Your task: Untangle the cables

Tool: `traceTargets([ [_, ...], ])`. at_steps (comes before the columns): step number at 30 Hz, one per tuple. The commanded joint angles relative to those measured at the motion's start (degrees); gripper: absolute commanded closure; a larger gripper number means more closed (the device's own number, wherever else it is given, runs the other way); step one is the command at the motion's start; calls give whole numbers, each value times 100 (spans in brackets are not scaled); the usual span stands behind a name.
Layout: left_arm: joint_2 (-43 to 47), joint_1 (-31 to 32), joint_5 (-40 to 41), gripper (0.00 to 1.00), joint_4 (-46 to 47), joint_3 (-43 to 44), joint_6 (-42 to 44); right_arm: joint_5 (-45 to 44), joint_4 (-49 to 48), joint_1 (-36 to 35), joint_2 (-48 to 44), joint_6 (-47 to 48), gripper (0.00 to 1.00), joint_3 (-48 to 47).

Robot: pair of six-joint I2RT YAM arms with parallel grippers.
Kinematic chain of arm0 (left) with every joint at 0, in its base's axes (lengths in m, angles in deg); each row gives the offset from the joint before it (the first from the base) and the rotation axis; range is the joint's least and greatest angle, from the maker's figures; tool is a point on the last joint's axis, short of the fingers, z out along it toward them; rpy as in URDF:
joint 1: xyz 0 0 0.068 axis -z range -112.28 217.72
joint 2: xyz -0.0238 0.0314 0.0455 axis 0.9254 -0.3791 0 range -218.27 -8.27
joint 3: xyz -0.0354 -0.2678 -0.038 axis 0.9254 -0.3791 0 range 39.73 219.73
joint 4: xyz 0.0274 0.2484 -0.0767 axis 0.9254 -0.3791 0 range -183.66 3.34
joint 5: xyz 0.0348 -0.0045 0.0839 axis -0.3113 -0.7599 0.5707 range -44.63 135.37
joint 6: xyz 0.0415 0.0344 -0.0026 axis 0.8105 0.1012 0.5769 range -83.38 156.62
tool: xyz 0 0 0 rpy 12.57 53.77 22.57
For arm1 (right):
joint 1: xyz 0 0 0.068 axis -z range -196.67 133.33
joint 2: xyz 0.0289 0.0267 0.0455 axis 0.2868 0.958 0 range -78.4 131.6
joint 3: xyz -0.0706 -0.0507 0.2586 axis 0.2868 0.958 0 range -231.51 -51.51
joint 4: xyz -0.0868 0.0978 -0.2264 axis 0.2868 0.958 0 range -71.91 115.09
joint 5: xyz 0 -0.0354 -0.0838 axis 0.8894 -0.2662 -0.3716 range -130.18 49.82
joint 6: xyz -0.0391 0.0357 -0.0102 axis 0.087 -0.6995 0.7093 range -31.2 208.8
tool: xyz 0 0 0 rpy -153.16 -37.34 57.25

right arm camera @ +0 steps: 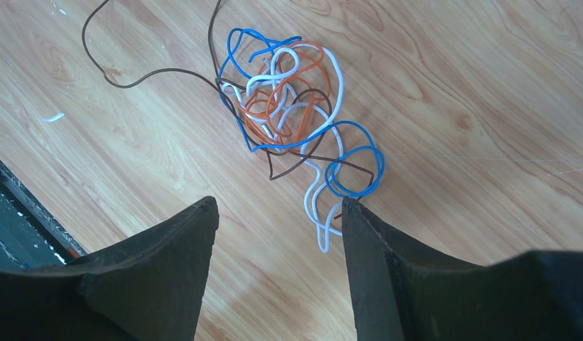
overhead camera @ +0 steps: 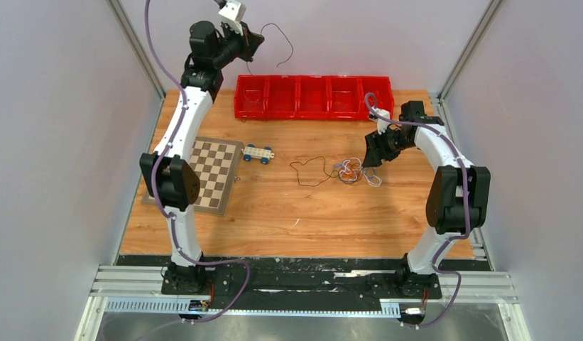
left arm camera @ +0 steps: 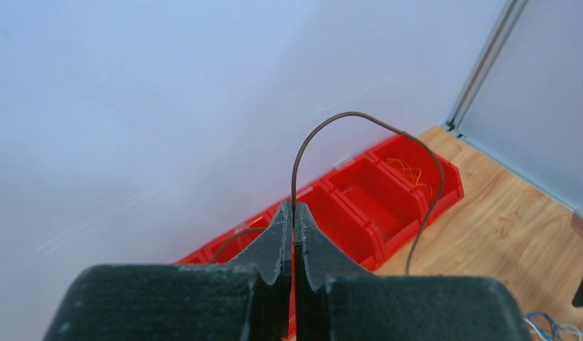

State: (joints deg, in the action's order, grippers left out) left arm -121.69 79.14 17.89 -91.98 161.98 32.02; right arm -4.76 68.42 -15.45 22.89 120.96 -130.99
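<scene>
A tangle of white, blue, orange and dark cables [overhead camera: 353, 171] lies on the table right of centre; in the right wrist view the tangle [right arm camera: 292, 106] lies just ahead of the fingers. A dark cable [overhead camera: 311, 170] trails left from it. My right gripper [overhead camera: 371, 158] is open, just above the tangle's right side. My left gripper [overhead camera: 258, 40] is raised high above the bins at the back left, shut on a dark cable [overhead camera: 281, 44] that arches and hangs down; in the left wrist view this cable [left arm camera: 359, 117] rises from the closed left gripper [left arm camera: 294, 212].
A row of red bins [overhead camera: 313, 96] stands at the back; one bin holds an orange wire [left arm camera: 409, 172]. A toy car [overhead camera: 258, 153] and a chessboard [overhead camera: 214, 174] lie on the left part of the table.
</scene>
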Motion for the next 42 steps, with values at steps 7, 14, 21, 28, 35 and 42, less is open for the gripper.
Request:
traceTargets([
  [7, -1006, -8, -36, 100, 1746, 973, -1092, -31, -78, 70, 214, -189, 36, -461],
  [14, -1833, 15, 120, 100, 2482, 1060, -1222, -96, -48, 133, 329, -291, 35, -551],
  [21, -2423, 148, 330, 100, 2294, 915, -320, -133, -15, 160, 461, -383, 35, -592],
  [28, -2385, 282, 1478, 100, 1868, 205, 303, -145, 32, 173, 658, -458, 35, -812],
  [35, -2181, 311, 814, 100, 1955, 652, -631, -146, 67, 173, 762, -469, 35, -1010],
  [42, -1629, 373, 415, 100, 2236, 667, -1357, -131, 73, 184, 675, -456, 35, -870],
])
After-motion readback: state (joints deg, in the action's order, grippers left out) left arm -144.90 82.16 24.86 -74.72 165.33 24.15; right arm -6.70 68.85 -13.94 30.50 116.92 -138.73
